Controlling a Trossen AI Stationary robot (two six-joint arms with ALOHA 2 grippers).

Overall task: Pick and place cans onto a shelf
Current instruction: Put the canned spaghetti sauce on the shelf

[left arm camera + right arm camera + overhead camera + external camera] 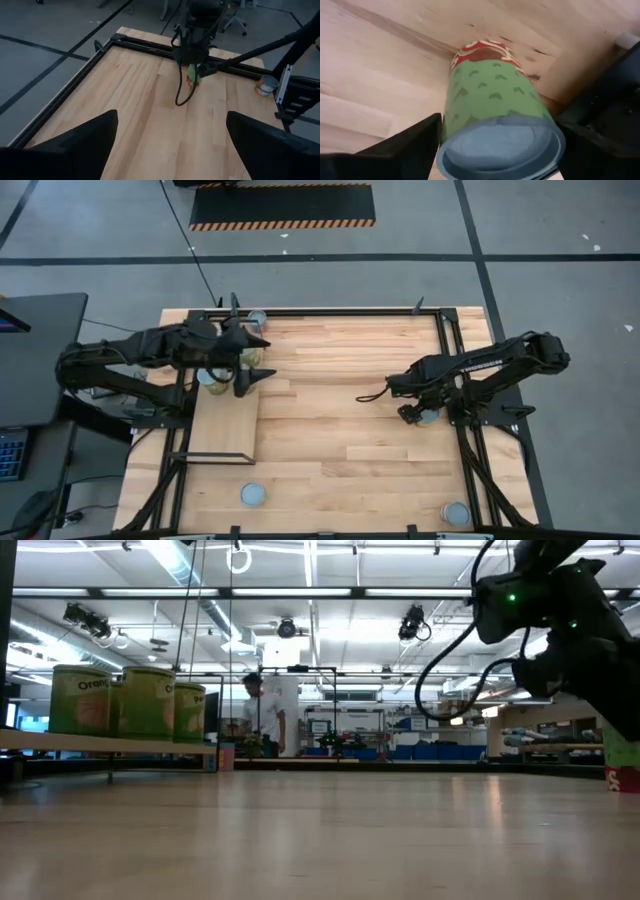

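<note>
Straddling a green can [497,125] with my right claw [425,416] spread, I readied a grip; my left claw [247,358] hung open above the shelf [225,428].

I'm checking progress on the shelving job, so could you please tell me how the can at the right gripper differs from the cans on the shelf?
The can at the right gripper stands on the tabletop, between open fingers; the cans on the shelf stand on the raised shelf, untouched. It is alone; they are grouped together. All are upright with green labels.
</note>
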